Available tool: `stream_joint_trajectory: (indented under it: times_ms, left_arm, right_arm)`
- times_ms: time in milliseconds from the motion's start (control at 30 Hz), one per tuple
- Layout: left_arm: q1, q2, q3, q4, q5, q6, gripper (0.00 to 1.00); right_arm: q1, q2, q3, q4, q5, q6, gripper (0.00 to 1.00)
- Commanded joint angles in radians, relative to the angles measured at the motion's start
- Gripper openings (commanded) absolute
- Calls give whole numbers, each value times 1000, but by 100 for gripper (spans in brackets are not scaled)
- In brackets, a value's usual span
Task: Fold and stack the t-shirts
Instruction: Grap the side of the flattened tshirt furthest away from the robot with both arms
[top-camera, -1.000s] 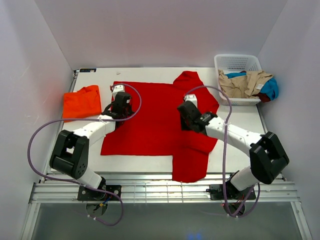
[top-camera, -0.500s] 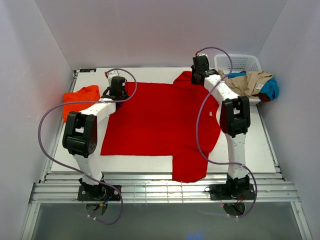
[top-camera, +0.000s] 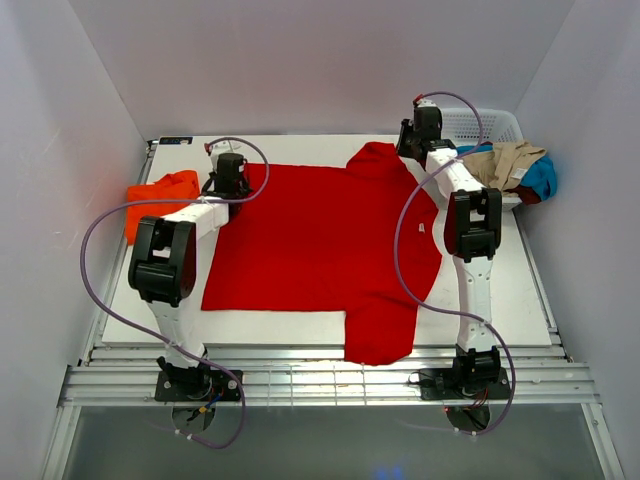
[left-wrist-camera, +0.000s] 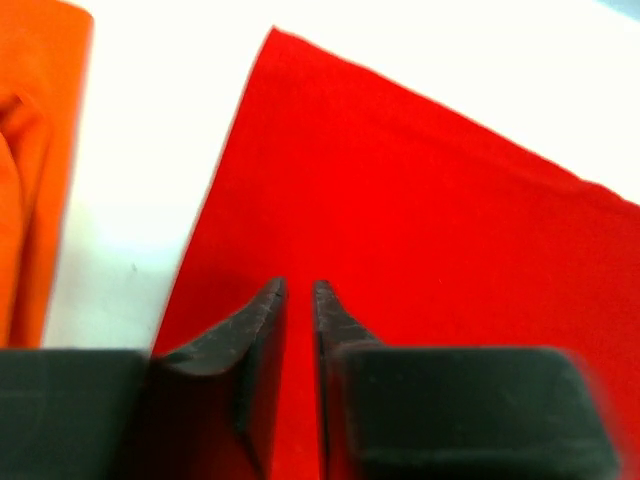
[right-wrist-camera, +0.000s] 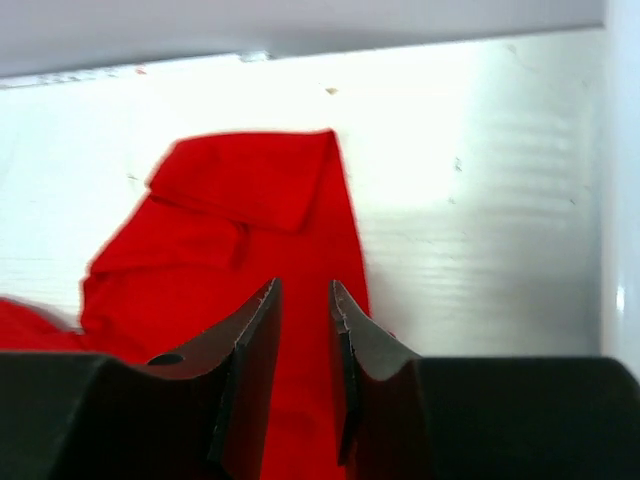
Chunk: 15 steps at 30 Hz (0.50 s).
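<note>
A red t-shirt (top-camera: 320, 235) lies spread flat on the white table, one sleeve (top-camera: 375, 158) at the far edge and the other hanging over the near edge. My left gripper (top-camera: 232, 172) hovers over the shirt's far left corner (left-wrist-camera: 330, 150), jaws nearly together with only a thin slit and no cloth lifted. My right gripper (top-camera: 421, 130) reaches to the far sleeve (right-wrist-camera: 250, 200), its fingers (right-wrist-camera: 262, 330) close together over the sleeve's right edge. A folded orange t-shirt (top-camera: 160, 202) lies left of the red one and shows again (left-wrist-camera: 35, 150) in the left wrist view.
A white basket (top-camera: 470, 122) at the far right holds tan cloth (top-camera: 495, 165) and blue cloth (top-camera: 540, 178) spilling over its rim. The back wall stands just beyond both grippers. Bare table (right-wrist-camera: 480, 200) shows right of the sleeve.
The right arm stretched from the shirt's middle out to its far edge. In the last half second the right gripper shifted a little right toward the basket; the left barely moved.
</note>
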<state>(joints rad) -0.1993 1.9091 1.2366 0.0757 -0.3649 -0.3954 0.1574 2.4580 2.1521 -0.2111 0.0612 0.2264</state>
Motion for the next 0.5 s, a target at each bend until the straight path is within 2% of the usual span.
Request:
stream_joint_trajectory:
  times_ms: [0, 67, 100, 233, 467]
  left_arm:
    - [21, 11, 38, 81, -6, 32, 34]
    - [38, 59, 110, 52, 7, 41, 42]
    - [46, 85, 141, 33, 35, 40, 43]
    - [73, 224, 271, -11, 84, 53, 44]
    - [90, 295, 365, -13, 103, 89, 44]
  right_arm:
    - [2, 4, 26, 134, -96, 36, 31]
    - [-1, 34, 49, 141, -113, 56, 30]
    - [-4, 47, 60, 139, -135, 76, 31]
    - [-9, 96, 83, 159, -173, 117, 30]
    - [-15, 183, 129, 196, -215, 179, 31]
